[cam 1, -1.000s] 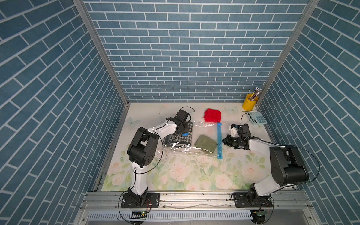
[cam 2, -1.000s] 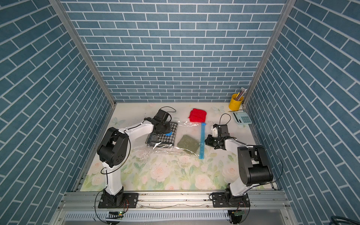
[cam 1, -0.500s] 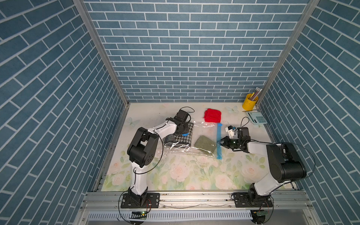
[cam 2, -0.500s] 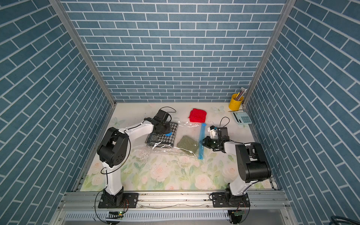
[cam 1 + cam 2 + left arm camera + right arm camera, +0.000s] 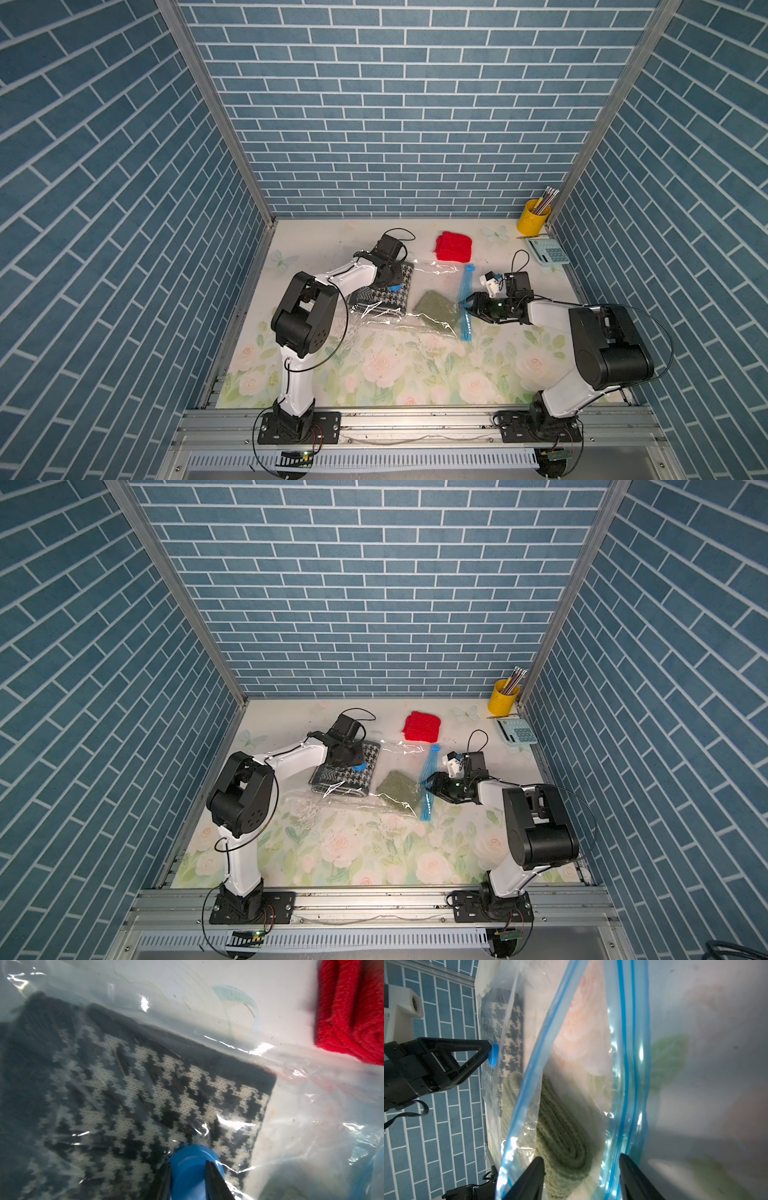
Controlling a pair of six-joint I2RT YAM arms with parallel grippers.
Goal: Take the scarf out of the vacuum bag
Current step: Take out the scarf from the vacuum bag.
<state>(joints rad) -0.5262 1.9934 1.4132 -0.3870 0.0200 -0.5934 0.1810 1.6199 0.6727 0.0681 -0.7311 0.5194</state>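
Your vacuum bag (image 5: 436,272) lies at the table (image 5: 415,374) centre, left scarf (image 5: 380,297) beside right scarf (image 5: 436,309) inside; loose cloth (image 5: 454,246) behind; cup (image 5: 530,218) and calculator (image 5: 549,251) in the back-right corner.

I am holding my left arm stretched low toward the back, my left gripper (image 5: 188,1169) pinching the blue valve cap (image 5: 193,1157), and holding my right forearm low, pointed inward, my right gripper (image 5: 581,1165) standing with jaws wide apart.

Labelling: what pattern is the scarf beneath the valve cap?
Scarf: black-white houndstooth; best in left wrist view.
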